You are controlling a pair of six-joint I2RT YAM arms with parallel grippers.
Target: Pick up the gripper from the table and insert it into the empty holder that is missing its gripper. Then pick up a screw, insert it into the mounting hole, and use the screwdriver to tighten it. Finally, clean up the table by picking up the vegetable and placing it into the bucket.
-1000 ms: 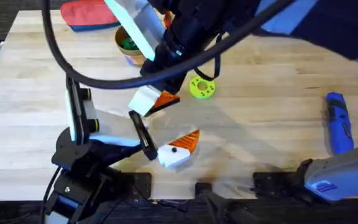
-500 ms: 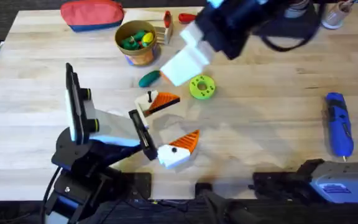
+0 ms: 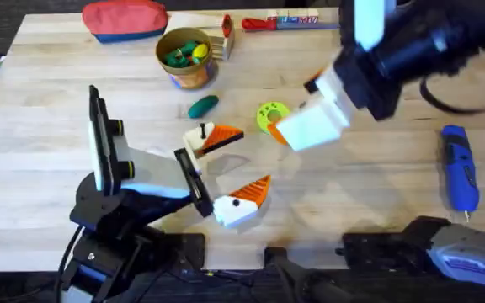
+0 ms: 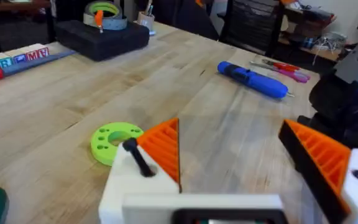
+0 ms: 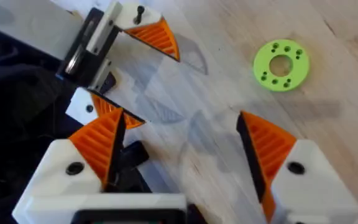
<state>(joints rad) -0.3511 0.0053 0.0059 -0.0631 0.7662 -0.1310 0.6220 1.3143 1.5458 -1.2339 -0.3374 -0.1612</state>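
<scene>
Two grippers are counted, the left gripper (image 3: 230, 168) and the right gripper (image 5: 180, 118); four orange pads (image 5: 269, 146) are tallied, two per gripper; one lime-green ring (image 3: 269, 116) is spotted beside the right fingers; one vegetable (image 3: 202, 106), one bucket (image 3: 190, 78), one red pouch (image 3: 125, 18) and one screwdriver (image 3: 459, 167) are logged.

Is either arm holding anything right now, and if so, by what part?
Nothing is held. The right gripper is open above the table with bare wood between its pads. The left gripper is also open and empty; a screw stands loosely in its finger's mounting hole.
</scene>
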